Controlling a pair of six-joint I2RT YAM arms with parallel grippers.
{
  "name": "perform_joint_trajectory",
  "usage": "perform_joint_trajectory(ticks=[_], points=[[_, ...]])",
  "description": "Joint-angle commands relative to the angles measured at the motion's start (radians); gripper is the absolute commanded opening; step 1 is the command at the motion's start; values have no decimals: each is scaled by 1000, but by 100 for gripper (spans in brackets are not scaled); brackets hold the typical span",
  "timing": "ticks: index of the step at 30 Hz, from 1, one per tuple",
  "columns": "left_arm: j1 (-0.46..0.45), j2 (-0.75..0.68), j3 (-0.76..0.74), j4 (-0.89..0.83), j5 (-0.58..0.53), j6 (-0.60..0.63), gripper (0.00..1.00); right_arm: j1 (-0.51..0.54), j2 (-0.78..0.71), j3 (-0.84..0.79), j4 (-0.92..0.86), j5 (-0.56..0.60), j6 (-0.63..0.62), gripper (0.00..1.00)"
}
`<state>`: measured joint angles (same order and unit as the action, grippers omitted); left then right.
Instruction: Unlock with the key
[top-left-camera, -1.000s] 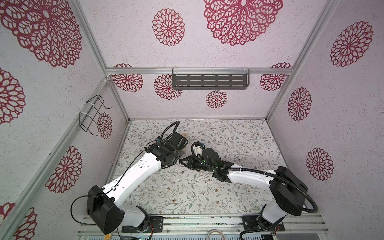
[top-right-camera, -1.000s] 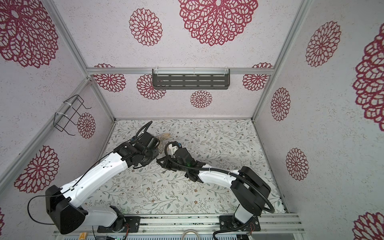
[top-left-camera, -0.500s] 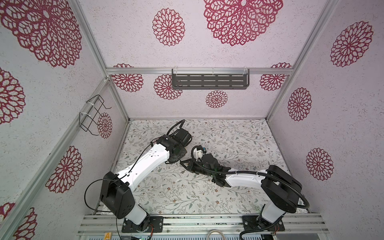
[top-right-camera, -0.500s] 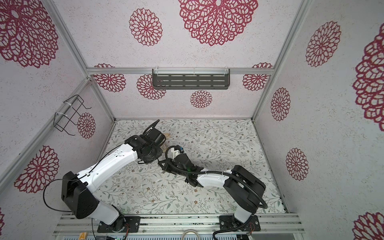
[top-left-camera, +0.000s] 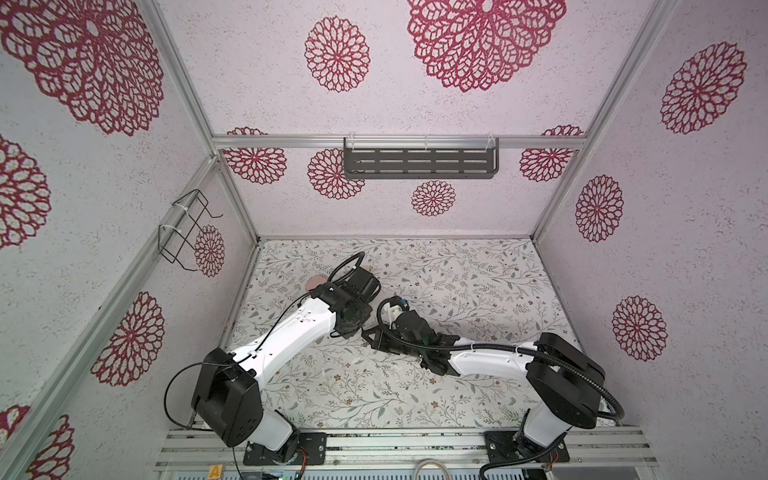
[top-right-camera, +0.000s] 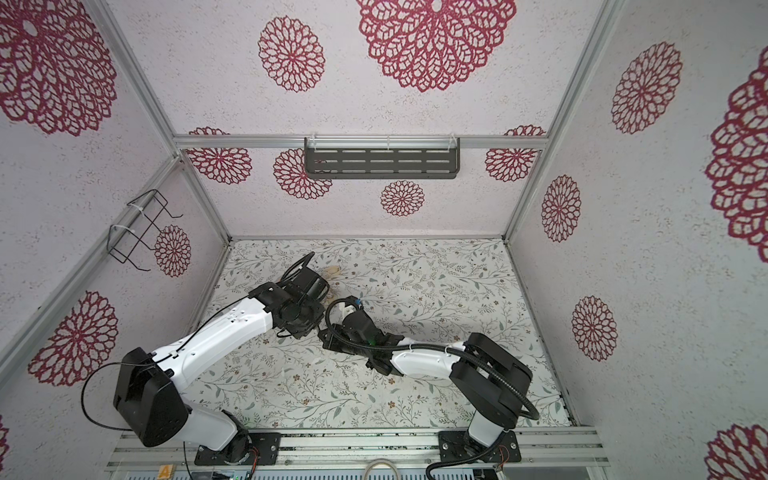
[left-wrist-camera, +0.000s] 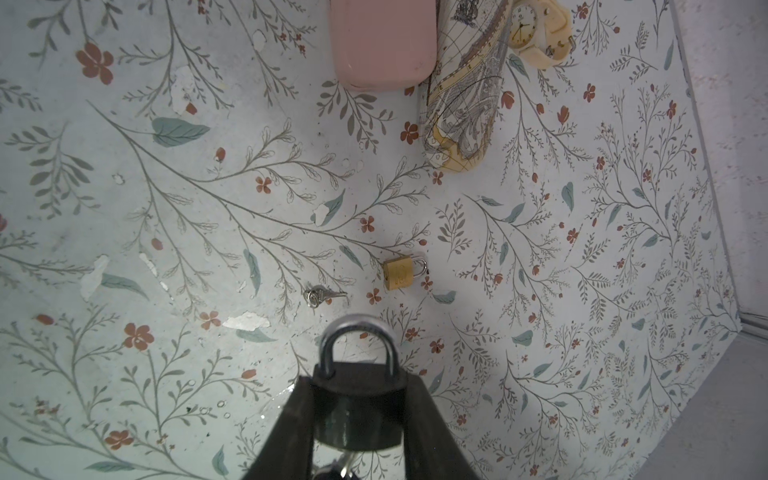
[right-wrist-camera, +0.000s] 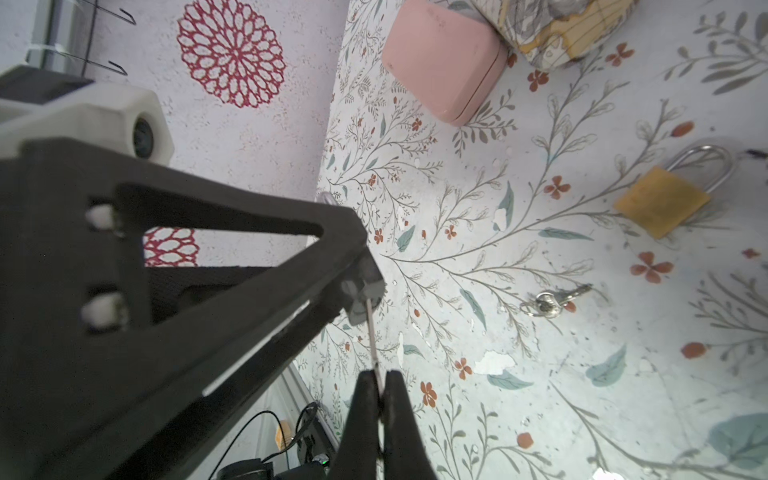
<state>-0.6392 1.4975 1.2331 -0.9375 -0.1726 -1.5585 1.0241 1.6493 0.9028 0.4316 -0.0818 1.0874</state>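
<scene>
L gripper (left-wrist-camera: 358, 384): jaws part-way in, clamped on the body of a black padlock (left-wrist-camera: 359, 415). One finger sits on each side, and the silver shackle sticks out past the tips. Both shackle legs look seated in the body, i.e. locked.

R gripper (right-wrist-camera: 379, 384): jaws pinched fully together on the thin key (right-wrist-camera: 372, 336), seen edge-on. The key blade runs straight from the R tips to the underside of the black padlock, w/ its far end at the keyhole. How deep it's in, can't tell. In the L wrist view a bit of silver shows under the lock body, partly cut off by the frame.

In both top views the two grippers meet tip to tip, and the lock itself is hidden by the arms.

Landmark = brass padlock (left-wrist-camera: 400, 272), lying flat on the floral table (left-wrist-camera: 166, 208):
- The black padlock + key are held up off the table near the brass padlock, not touching it.
- The loose keys (left-wrist-camera: 322, 296), a small silver bunch, lie near the brass padlock w/ a gap.
- The pink case (left-wrist-camera: 384, 41) is well apart from the brass padlock.
- The map-print pouch (left-wrist-camera: 465, 91) is also well apart from the brass padlock, right against the pink case.
- The cream watch (left-wrist-camera: 536, 33) is farthest from the brass padlock, just beside the pouch.
</scene>
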Motion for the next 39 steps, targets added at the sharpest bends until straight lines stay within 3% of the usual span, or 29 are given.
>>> perform_joint_trajectory(ticks=[1,5,13,21,31,36,39], points=[[-73,-51,-33,6,237,-83,0,-18,-48,79,137,109,-49,0],[-74,-89,-89,105,268,-124,0,-28,-16,87,196,33,-41,0],[-68,-84,-51,-75,40,53,0,-53,-103,37,109,-58,-56,0],[-54,-76,-11,-124,-84,188,0,-123,-146,31,57,-220,-63,0],[-13,-79,-22,-87,-97,229,0,-149,-134,41,51,-295,-42,0],[24,-98,-31,-52,-83,155,0,-124,-112,34,71,-294,-15,0],[82,-127,-85,20,-11,101,0,-107,-109,28,67,-274,-3,0]])
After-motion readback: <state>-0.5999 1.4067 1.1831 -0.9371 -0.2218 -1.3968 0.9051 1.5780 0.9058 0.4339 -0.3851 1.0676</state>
